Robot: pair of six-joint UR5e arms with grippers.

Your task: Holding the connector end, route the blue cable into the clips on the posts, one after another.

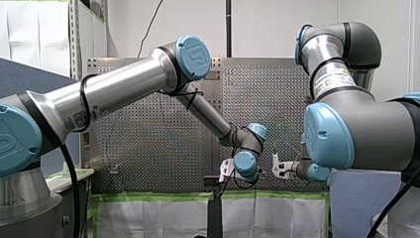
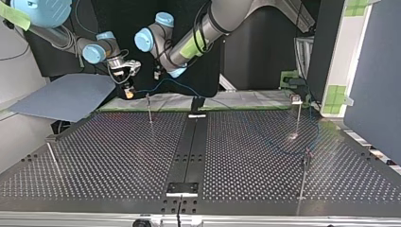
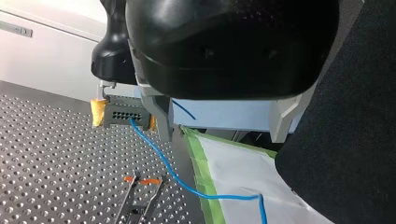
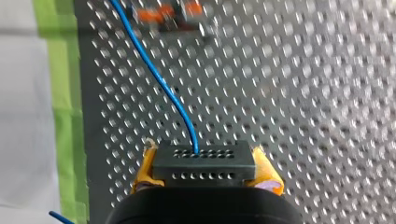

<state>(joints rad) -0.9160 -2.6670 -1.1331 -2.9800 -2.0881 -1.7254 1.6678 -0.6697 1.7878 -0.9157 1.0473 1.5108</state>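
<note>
Watching remotely, I see a white wall (image 1: 277, 25) behind the perforated table (image 2: 142, 156), a pale sheet (image 1: 148, 218) edged with green tape (image 1: 148, 197) along one edge of it, a black backdrop (image 2: 255, 61) at the top view's rear, and a dark blue panel (image 2: 378, 85) at its right.
</note>
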